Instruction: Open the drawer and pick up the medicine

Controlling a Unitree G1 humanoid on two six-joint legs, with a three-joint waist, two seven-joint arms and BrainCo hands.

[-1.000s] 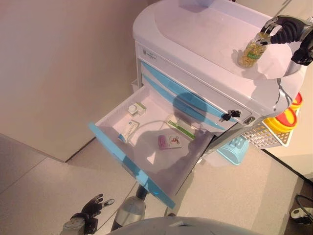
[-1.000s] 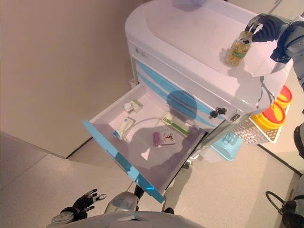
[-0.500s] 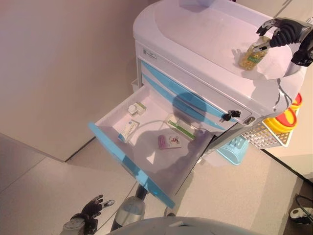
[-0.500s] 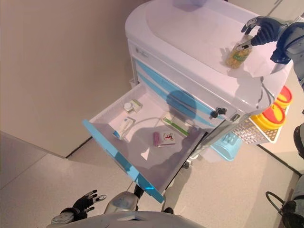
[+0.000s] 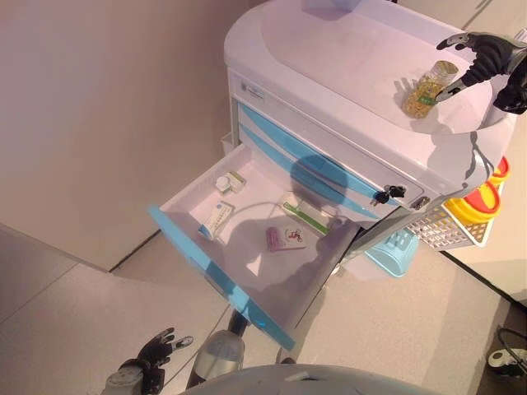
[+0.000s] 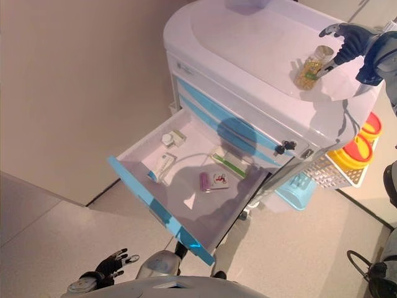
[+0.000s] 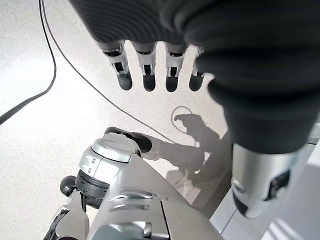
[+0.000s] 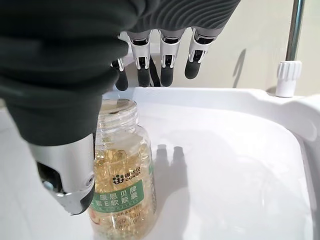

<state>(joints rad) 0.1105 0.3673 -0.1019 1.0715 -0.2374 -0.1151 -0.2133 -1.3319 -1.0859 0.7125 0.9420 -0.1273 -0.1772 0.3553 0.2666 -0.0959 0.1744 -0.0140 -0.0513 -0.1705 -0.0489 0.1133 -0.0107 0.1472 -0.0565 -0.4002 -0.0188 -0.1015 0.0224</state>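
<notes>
bottle: clear plastic bottle (image 5: 426, 89) of yellow softgels with a green label, standing upright on the cart top (image 5: 346, 58), upper right of the head views. That's my medicine, and it's out of the drawer.

right hand: my right hand (image 6: 350, 42) sits just beside the bottle with fingers straight and spread. In the wrist view the thumb (image 8: 67, 165) is next to the bottle wall and the fingers (image 8: 167, 60) are past the neck, nothing closed around it. Can't tell for sure whether the thumb touches.

left hand: my left hand (image 5: 152, 355) hangs low at the bottom left near the floor, fingers relaxed and empty.

drawer: the drawer (image 5: 218, 267) is pulled fully out at center frame, with a few small boxes (image 5: 284, 239) lying inside.

handling guess: looks light but not empty, stiff walls, smooth and probably slippery. Tall and narrow, so I'd expect it to tip from a sideways nudge.

where to grab: I'd wrap it mid-body across the label, thumb opposite fingers, not at the cap.
</notes>
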